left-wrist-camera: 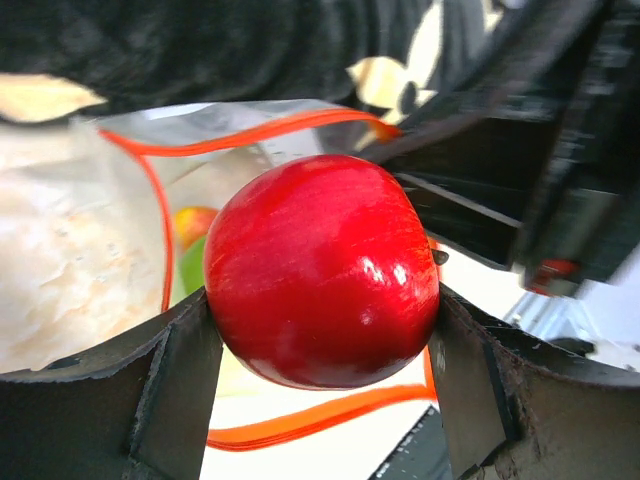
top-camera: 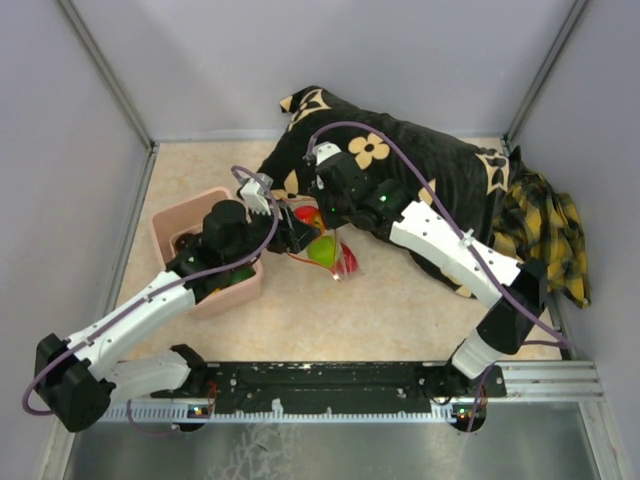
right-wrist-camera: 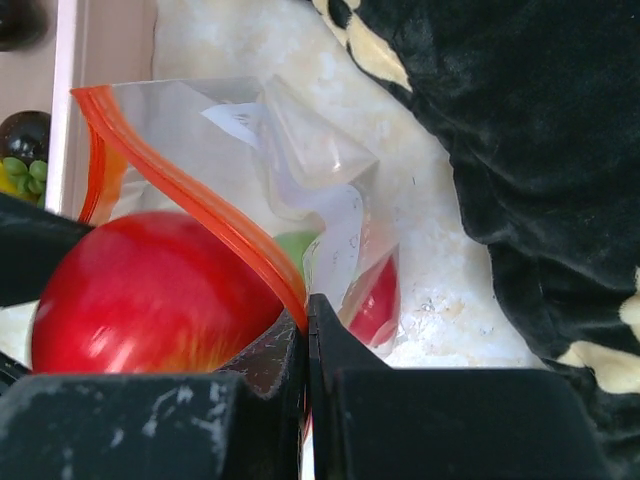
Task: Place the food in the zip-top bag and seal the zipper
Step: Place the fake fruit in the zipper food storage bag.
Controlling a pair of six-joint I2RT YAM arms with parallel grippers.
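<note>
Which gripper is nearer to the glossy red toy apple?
Left. The left gripper holds the glossy red toy apple between its jaws; the right gripper sits just beside it, jaws shut on the red-orange edge strip of the clear plastic zip-top bag.

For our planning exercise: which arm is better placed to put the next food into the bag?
Left. The left gripper holds an apple at the mouth of the bag; the right gripper pinches its edge, holding it open.
</note>
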